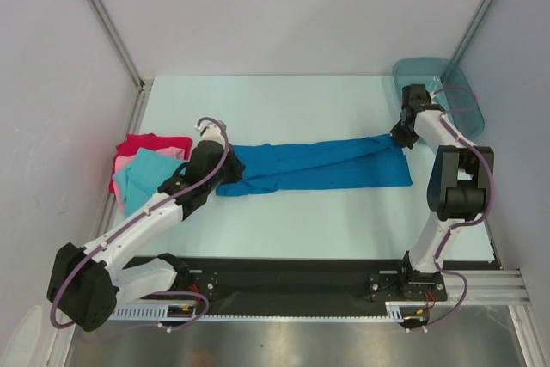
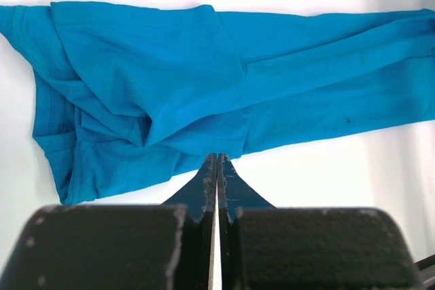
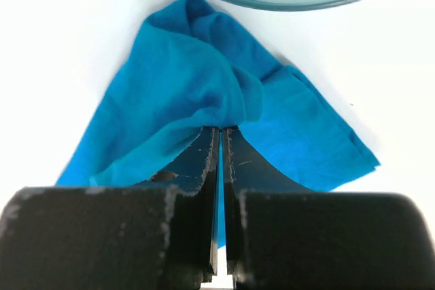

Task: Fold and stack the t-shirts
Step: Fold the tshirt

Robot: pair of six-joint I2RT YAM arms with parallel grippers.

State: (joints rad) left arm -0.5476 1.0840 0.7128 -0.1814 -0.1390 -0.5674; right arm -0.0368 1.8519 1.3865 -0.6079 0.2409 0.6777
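1. While the blue t-shirt (image 1: 318, 165) lies stretched across the bench (image 1: 284, 100) from nine to three o'clock, only the right end looks pinched.
2. Right gripper (image 3: 221, 128) is squeezed closed on the corner by the tray (image 1: 447, 83).
3. Left gripper (image 2: 217, 157), closed tight, hovers empty above the shirt's left end.
4. Other shirts (image 1: 142, 169) sit piled at nine o'clock.

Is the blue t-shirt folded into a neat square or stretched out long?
Stretched out long: the blue t-shirt lies as a narrow, creased band across the table, doubled lengthwise, jaws shut on the right end only.
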